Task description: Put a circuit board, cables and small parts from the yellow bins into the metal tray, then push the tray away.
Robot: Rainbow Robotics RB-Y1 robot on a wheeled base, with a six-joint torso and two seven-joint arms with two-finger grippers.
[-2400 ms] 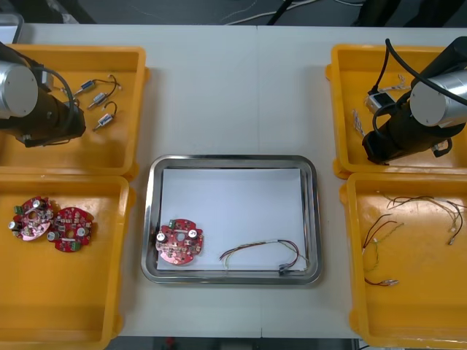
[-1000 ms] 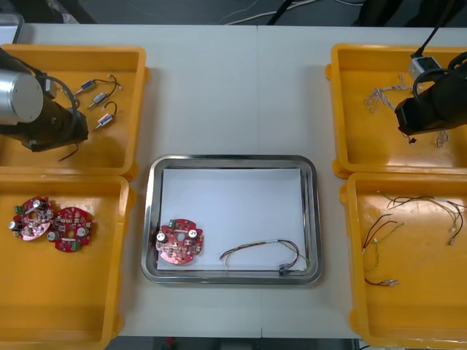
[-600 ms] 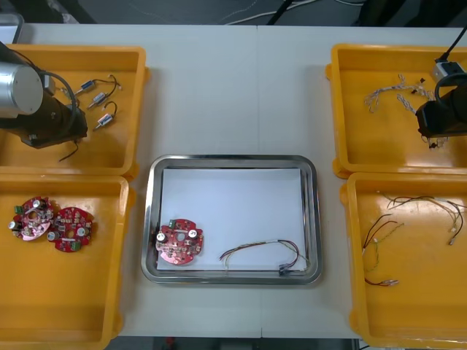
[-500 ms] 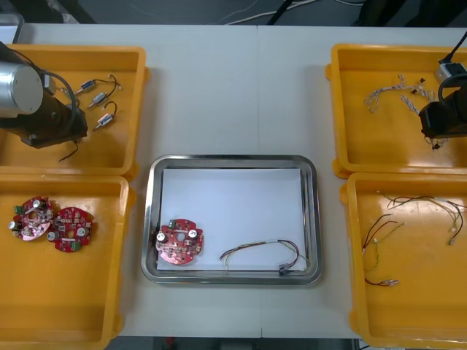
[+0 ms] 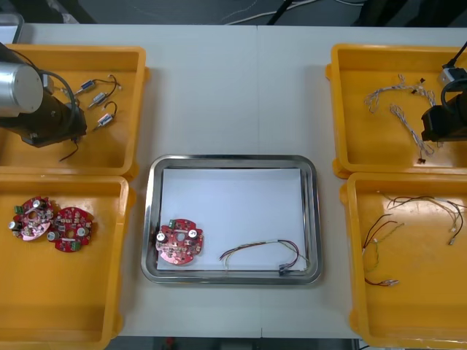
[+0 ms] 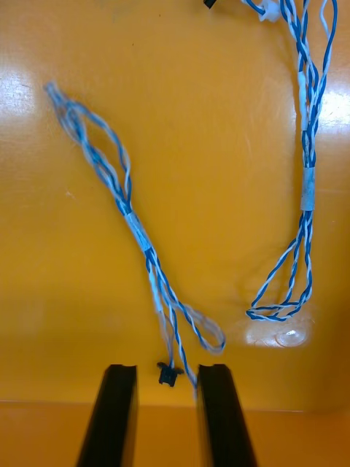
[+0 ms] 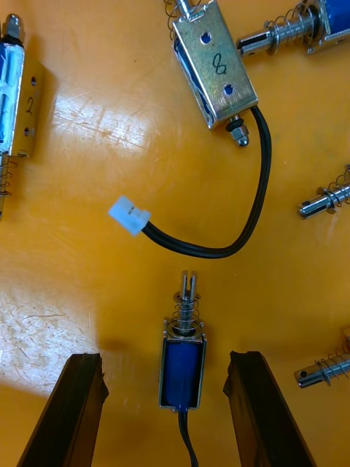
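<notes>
The metal tray (image 5: 233, 160), white inside, holds a round red circuit board (image 5: 179, 242) and a red and yellow cable (image 5: 263, 251). My right gripper (image 5: 441, 125) hangs over the far right yellow bin (image 5: 343, 109). In the right wrist view the right gripper (image 6: 169, 368) is open, its fingers (image 6: 117, 408) either side of the loose end of a twisted blue and white cable (image 6: 138, 226) lying on the bin floor. My left gripper (image 7: 166, 357) is open over the far left bin (image 5: 128, 157), straddling a small metal part (image 7: 182, 365) without touching it.
A second twisted cable (image 6: 306, 146) lies beside the first. More small metal parts (image 5: 98, 98) lie in the far left bin. The near left bin (image 5: 117, 255) holds two circuit boards (image 5: 51, 222). Thin cables (image 5: 416, 219) lie in the near right bin.
My right gripper moved toward the bin's right side, then opened and let go of a twisted cable, which now lies stretched on the bin floor. The left arm has barely moved.
</notes>
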